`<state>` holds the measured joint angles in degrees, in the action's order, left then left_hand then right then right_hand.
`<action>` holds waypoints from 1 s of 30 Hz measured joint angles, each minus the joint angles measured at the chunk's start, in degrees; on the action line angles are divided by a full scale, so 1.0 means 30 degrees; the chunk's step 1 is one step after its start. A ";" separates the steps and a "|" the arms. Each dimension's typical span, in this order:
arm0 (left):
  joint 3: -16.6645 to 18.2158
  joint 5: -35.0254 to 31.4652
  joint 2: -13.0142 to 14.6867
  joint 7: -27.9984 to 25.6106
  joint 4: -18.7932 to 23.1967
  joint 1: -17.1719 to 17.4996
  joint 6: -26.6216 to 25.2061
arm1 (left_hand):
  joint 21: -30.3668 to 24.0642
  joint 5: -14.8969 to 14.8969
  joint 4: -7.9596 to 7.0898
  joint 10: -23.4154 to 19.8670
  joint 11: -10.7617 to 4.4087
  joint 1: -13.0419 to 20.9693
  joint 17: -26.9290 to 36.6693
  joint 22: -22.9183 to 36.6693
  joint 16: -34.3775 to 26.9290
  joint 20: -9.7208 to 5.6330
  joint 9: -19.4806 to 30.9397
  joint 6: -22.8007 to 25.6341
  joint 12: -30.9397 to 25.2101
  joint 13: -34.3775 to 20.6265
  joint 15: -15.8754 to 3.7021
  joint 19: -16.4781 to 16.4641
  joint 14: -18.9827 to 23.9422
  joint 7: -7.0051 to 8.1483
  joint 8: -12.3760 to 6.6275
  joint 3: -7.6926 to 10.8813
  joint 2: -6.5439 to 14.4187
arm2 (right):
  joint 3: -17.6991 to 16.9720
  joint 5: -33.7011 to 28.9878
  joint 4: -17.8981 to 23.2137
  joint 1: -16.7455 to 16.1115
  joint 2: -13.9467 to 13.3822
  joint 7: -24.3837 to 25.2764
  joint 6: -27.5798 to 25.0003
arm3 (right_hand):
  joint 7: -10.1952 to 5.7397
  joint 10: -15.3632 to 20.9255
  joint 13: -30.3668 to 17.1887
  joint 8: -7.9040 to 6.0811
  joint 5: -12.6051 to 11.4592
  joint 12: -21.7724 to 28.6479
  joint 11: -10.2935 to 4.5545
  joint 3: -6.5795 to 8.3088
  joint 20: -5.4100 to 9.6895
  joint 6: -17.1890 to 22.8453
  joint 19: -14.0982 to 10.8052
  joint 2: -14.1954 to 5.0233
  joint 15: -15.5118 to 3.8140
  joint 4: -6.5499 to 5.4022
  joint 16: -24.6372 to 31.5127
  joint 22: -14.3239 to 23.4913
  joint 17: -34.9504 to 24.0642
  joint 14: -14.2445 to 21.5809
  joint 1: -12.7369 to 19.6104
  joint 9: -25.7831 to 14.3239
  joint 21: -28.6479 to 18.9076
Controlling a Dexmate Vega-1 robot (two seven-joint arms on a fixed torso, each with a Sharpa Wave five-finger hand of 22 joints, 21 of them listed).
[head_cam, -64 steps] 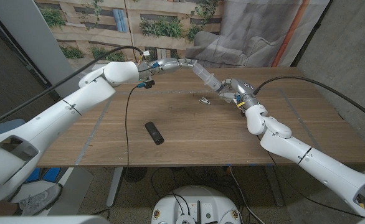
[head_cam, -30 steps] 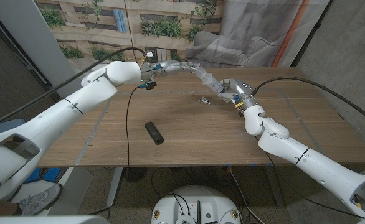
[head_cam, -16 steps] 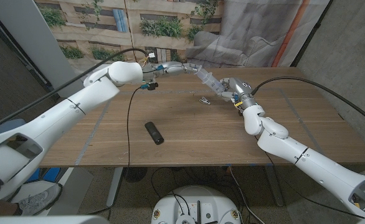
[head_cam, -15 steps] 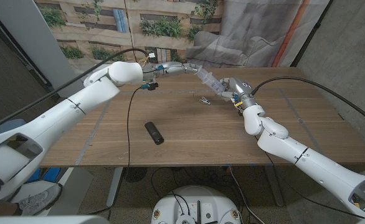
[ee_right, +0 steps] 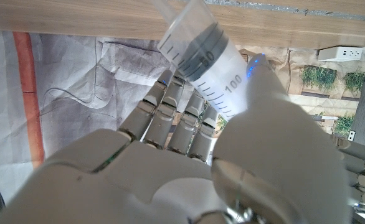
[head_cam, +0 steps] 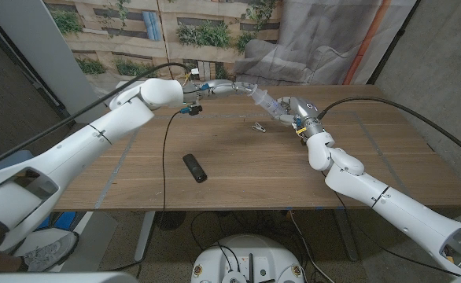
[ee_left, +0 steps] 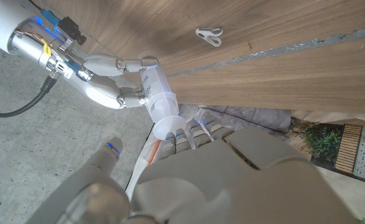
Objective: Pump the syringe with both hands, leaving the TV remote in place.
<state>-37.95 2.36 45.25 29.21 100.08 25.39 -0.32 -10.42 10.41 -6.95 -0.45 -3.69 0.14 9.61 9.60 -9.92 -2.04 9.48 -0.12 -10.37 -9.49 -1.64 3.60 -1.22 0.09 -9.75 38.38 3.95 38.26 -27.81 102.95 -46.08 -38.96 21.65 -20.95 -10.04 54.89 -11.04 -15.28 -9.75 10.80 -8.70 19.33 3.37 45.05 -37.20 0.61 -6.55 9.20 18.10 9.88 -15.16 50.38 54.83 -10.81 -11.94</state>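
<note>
A clear syringe (head_cam: 264,101) with printed markings hangs above the far side of the table between my two hands. My right hand (head_cam: 290,108) grips its barrel (ee_right: 202,70), with fingers and thumb wrapped around it. My open left hand (head_cam: 237,86) presses against the plunger end; in the left wrist view its fingertips (ee_left: 184,135) sit on the plunger flange (ee_left: 166,129), and my right hand (ee_left: 108,79) shows around the barrel (ee_left: 156,92) beyond. The black TV remote (head_cam: 195,167) lies on the table nearer me, left of centre, apart from both hands.
A small white clip (head_cam: 259,126) lies on the wooden table (head_cam: 238,169) below the syringe, also seen as the clip (ee_left: 208,36) from the left wrist. A black cable (head_cam: 164,149) hangs from my left arm over the table. Draped cloth and a wall stand behind.
My left hand has moved right, toward my right hand, and the span of syringe between them has grown shorter. The remote and the clip lie where they were.
</note>
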 measured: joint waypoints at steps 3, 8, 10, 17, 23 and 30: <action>-0.0061 -0.0081 -0.0061 0.0001 -0.0074 -0.0052 0.0020 | 0.0000 0.0000 0.0000 0.0000 0.0000 0.0000 -0.0018 0.0000 0.0000 0.0000 -0.0002 -0.0042 0.0000 0.0000 0.0000 0.0000 0.0000 0.0042 0.0001 0.0000 0.0000 | -0.0031 0.0008 0.0033 -0.0040 0.0012 0.0033 0.0007 | -0.0004 -0.0001 -0.0008 0.0001 0.0001 -0.0001 -0.0001 -0.0021 0.0000 0.0003 0.0000 0.0000 0.0000 0.0022 0.0000 0.0000 0.0000 -0.0001 0.0000 0.0002 0.0000; -0.0143 -0.0168 -0.0152 0.0003 -0.0202 -0.0114 0.0040 | 0.0000 0.0000 0.0001 0.0000 0.0000 0.0000 -0.0096 0.0001 0.0000 0.0000 -0.0004 -0.0070 0.0001 0.0000 0.0000 0.0000 0.0000 0.0069 0.0002 -0.0001 0.0000 | -0.0080 0.0079 0.0076 -0.0089 0.0058 0.0106 0.0013 | -0.0099 -0.0001 -0.0012 0.0072 0.0004 -0.0005 -0.0001 -0.0024 0.0072 0.0098 -0.0072 0.0000 0.0001 0.0025 -0.0001 0.0000 0.0001 -0.0002 0.0000 0.0011 0.0000; -0.0195 -0.0187 -0.0206 0.0003 -0.0271 -0.0157 0.0043 | 0.0000 0.0000 0.0001 0.0041 0.0042 0.0000 -0.0096 0.0001 -0.0001 0.0000 -0.0010 -0.0071 0.0001 -0.0001 0.0000 0.0000 0.0000 0.0069 0.0003 -0.0001 0.0000 | -0.0095 0.0122 0.0086 -0.0105 0.0084 0.0145 0.0025 | -0.0098 -0.0001 -0.0012 0.0073 0.0004 -0.0014 -0.0002 -0.0048 0.0110 0.0098 -0.0110 0.0000 0.0002 0.0048 -0.0001 0.0000 0.0001 -0.0002 0.0000 0.0014 0.0000; -0.0371 -0.0340 -0.0447 0.0010 -0.0568 -0.0347 0.0206 | 0.0000 0.0000 0.0002 0.0067 0.0068 0.0000 -0.0094 0.0001 0.0000 0.0000 -0.0010 -0.0071 0.0001 -0.0004 0.0000 0.0000 0.0000 0.0069 0.0005 -0.0001 0.0000 | -0.0140 0.0204 0.0090 -0.0124 0.0165 0.0260 0.0041 | -0.0096 -0.0002 -0.0011 0.0126 0.0015 -0.0020 -0.0003 -0.0074 0.0105 0.0101 -0.0104 0.0000 0.0003 0.0074 -0.0001 0.0000 -0.0001 -0.0003 0.0000 0.0011 0.0000; -0.0534 -0.0410 -0.0700 0.0070 -0.0894 -0.0492 0.0367 | 0.0000 0.0000 0.0002 0.0069 0.0069 0.0000 -0.0093 0.0002 -0.0001 0.0000 -0.0004 -0.0072 0.0021 -0.0002 0.0000 0.0000 0.0000 0.0068 0.0009 -0.0001 0.0000 | -0.0163 0.0271 0.0072 -0.0128 0.0236 0.0370 0.0063 | 0.0007 -0.0001 -0.0010 0.0152 0.0017 -0.0022 -0.0003 -0.0069 0.0104 0.0204 -0.0103 0.0000 -0.0004 0.0069 -0.0001 0.0000 -0.0083 0.0003 0.0000 0.0002 0.0000; -0.0694 -0.0424 -0.0981 0.0129 -0.1260 -0.0652 0.0570 | 0.0000 0.0000 -0.0078 0.0106 0.0103 0.0000 -0.0091 0.0002 -0.0001 0.0000 -0.0001 -0.0084 0.0097 0.0018 -0.0001 0.0000 0.0000 0.0057 -0.0002 0.0079 0.0000 | -0.0182 0.0346 -0.0021 -0.0130 0.0281 0.0494 0.0161 | 0.0007 0.0001 -0.0009 0.0221 0.0019 -0.0022 -0.0003 -0.0069 0.0103 0.0204 -0.0102 0.0000 -0.0110 0.0069 0.0000 0.0000 -0.0099 0.0114 0.0000 -0.0002 0.0000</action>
<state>-40.03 1.09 42.30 29.60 96.30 23.44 1.39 -10.42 10.41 -7.19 -0.13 -3.38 0.14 9.34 9.61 -9.93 -2.04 9.48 -0.38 -10.08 -9.44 -1.65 3.60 -1.22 0.26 -9.76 38.62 3.95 37.71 -26.78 102.88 -46.47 -38.12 23.13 -20.47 -10.02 54.89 -11.07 -14.62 -9.69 10.73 -8.71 19.13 3.68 45.66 -37.50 0.61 -6.88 9.41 18.10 9.88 -15.45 50.72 54.83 -10.82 -11.94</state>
